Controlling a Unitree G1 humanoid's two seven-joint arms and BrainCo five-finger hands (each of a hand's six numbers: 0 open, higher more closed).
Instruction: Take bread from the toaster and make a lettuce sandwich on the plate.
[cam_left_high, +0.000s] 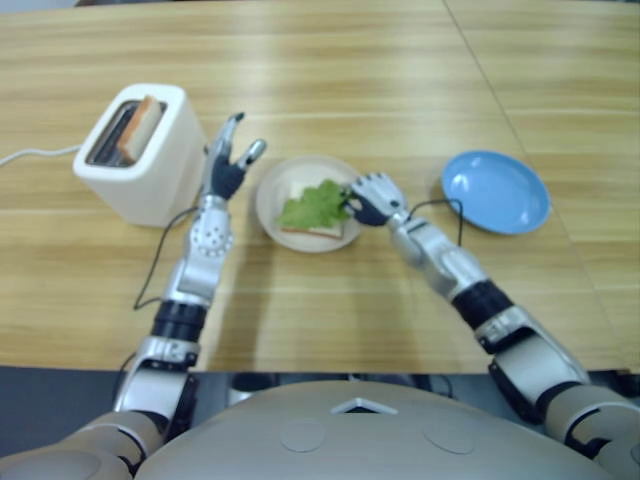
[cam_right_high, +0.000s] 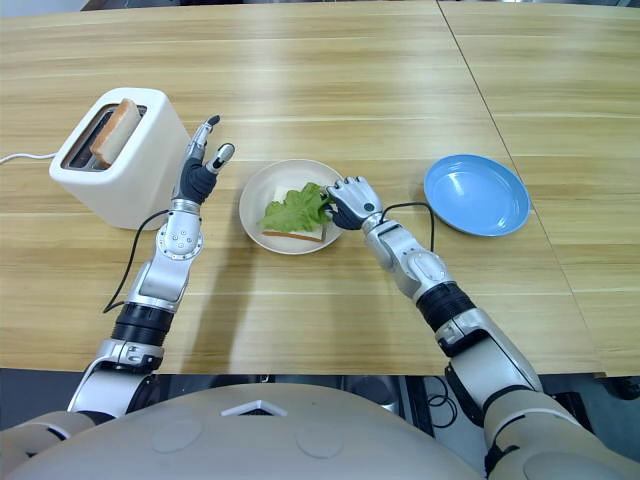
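The right robot hand pinches the crinkled green lettuce leaf at its edge; the left robot hand is spread, empty, beside the white boxy toaster.

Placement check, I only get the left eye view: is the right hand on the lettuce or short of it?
Observer: On it. The right hand has its fingers curled on the right edge of the lettuce, over the plate.
Operator: Anything under the leaf?
Observer: One bread slice lies flat under it, with its front crust showing.
Operator: What's left to fetch?
Observer: Another slice stands in the toaster, in the slot nearer the left hand. That hand is open beside the toaster and holds nothing.
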